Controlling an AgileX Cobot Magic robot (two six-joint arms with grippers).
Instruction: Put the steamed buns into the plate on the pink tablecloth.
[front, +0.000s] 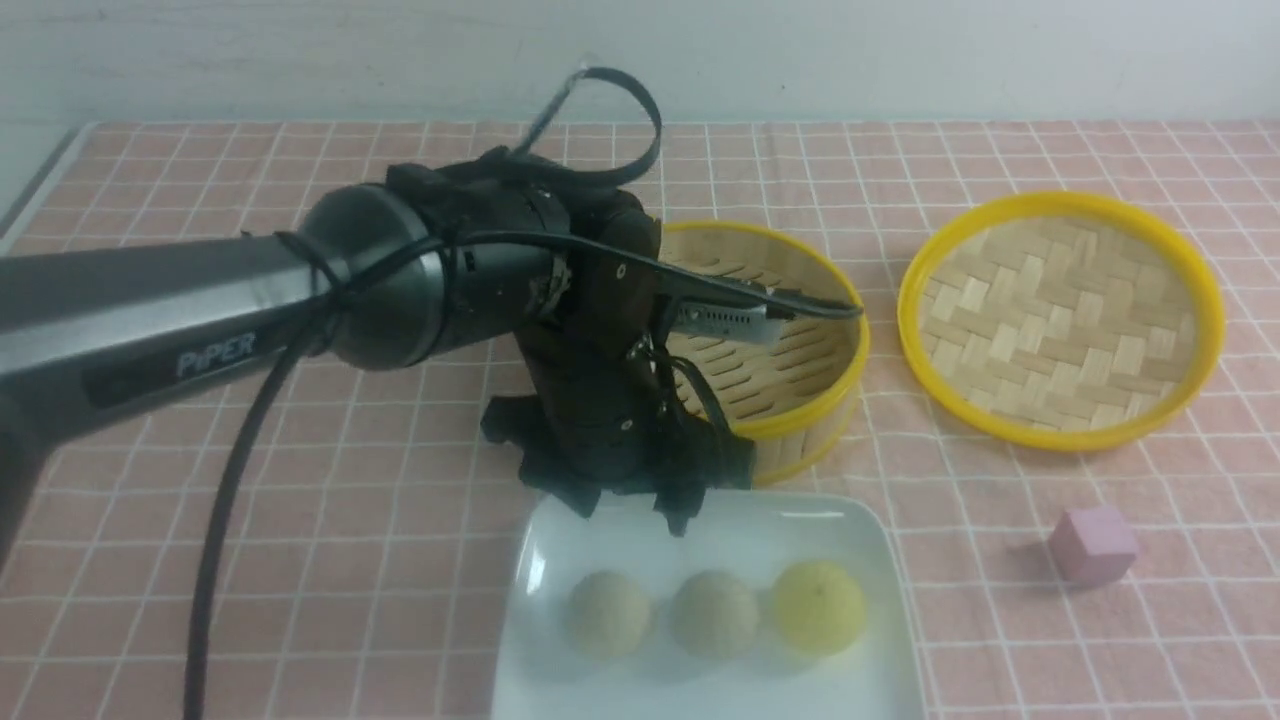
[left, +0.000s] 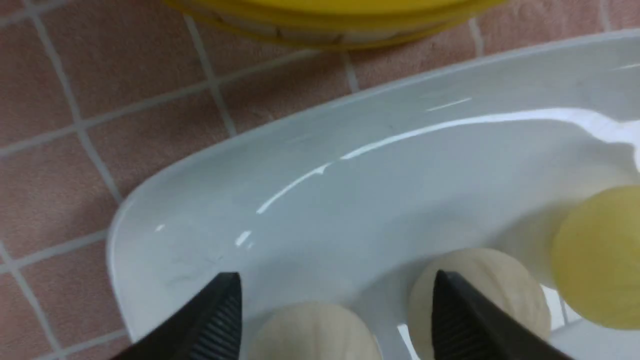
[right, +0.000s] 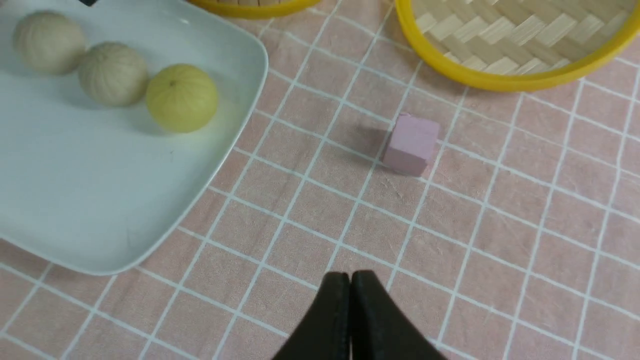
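Buns sat in row on white square plate, lower centre of front frame; task apparently done. At plate's upper edge, left gripper jaws spread wide, empty, probably clearing buns. Lower centre of its wrist frame, right gripper pinched closed, empty, moving over pink tablecloth.

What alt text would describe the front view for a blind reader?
Three small round steamed buns, two pale beige and one yellow-green, sit in a row on a glossy white square plate on a pink grid-patterned tablecloth. The black left gripper hangs over the plate's far edge; a yellow-rimmed bamboo steamer, its woven lid and a small pink cube lie nearby.
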